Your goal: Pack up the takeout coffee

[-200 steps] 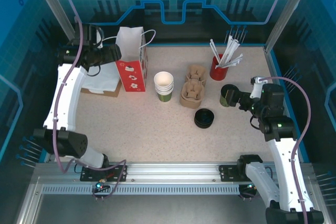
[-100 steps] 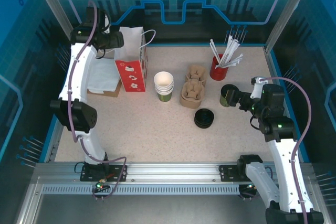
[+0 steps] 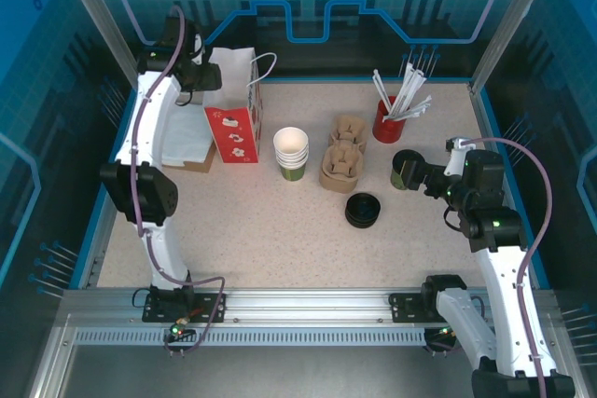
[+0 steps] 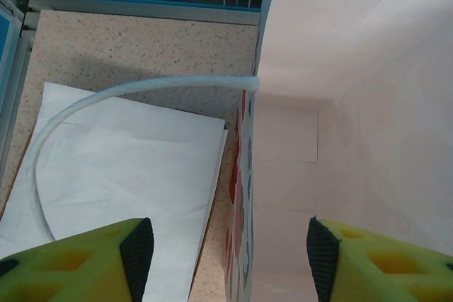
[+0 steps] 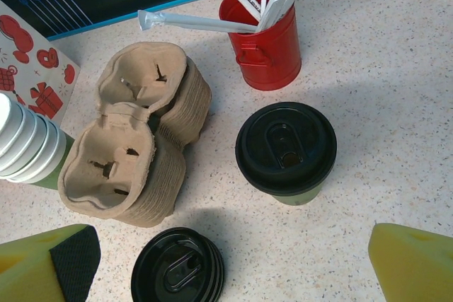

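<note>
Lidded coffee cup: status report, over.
Left gripper open astride bag rim. Right gripper open, short of cup. Cup lidded, upright, ungripped. Lid stack beside approach.

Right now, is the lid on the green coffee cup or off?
On: the black lid covers the whole mouth of the upright green cup.

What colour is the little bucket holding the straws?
The bucket is red, clearest in the right wrist view.
</note>
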Available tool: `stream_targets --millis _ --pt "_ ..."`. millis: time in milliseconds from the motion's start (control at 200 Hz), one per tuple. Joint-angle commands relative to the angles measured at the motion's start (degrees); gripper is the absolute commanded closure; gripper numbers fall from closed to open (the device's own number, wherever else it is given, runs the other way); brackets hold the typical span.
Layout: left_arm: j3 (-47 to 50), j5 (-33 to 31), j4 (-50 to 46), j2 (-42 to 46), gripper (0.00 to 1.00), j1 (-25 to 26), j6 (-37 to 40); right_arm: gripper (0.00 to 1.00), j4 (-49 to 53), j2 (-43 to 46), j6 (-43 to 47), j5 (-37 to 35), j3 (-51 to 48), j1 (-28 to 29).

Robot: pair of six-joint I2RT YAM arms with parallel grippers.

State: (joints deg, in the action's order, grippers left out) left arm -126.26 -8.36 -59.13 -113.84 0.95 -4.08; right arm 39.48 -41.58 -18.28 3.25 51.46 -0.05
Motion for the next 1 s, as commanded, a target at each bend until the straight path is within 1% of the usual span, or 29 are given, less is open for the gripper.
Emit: stream_targets --millis 0,430,715,825,996 --pt "-1.7 -0.2 -1.3 -0.7 0.40 -0.5 0.9 0.00 0.2 0.6 -0.8 -0.8 -0.3 -0.7" --pt "-0.6 0.2 -1.8 -1.4 0.53 -0.5 2.5 0.00 0.0 0.1 -0.9 -1.0 -0.2 -0.8" --pt "-0.7 1.1 -2.2 -1.4 0.69 -0.5 3.5 0.00 -0.2 -0.5 -1.0 -1.1 0.2 -0.7" --pt "-0.7 2.0 -2.4 -1.4 0.77 -0.5 3.7 0.00 -0.2 -0.8 -1.1 -1.2 0.4 -0.8" --pt "-0.8 2.8 -2.9 -0.8 0.87 -0.4 3.7 0.00 -0.2 -1.0 -1.3 -1.2 0.7 -0.8"
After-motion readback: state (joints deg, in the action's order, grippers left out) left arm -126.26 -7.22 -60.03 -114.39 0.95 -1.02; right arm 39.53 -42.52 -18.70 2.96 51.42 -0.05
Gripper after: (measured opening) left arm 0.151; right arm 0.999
